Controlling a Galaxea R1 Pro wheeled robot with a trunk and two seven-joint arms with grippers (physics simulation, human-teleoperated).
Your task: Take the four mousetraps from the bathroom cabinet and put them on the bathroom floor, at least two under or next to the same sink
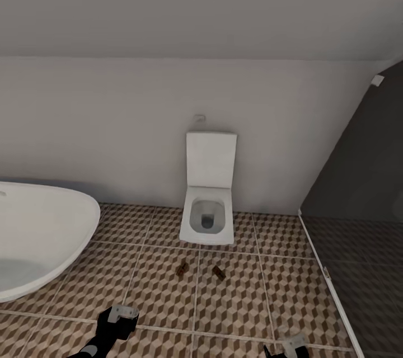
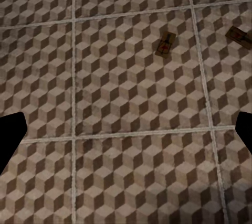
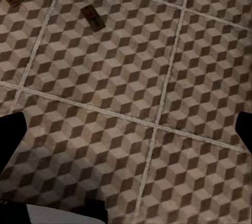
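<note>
Mousetraps (image 1: 182, 270) (image 1: 219, 273) on bathroom floor (image 1: 235, 302), details blurry, tools cut off

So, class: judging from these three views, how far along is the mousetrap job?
Done: two mousetraps, one and another, lie on the bathroom floor in front of the toilet. In hand: nothing; the left end effector and right end effector are open and empty. Left: two more traps, and placing two beside a sink.

We can read no text, label, brand, number or sign anywhere here. The two mousetraps (image 1: 182, 270) (image 1: 219, 273) on the bathroom floor (image 1: 235, 302) carry small dark and reddish marks, but we cannot make any of them out as lettering.
</note>
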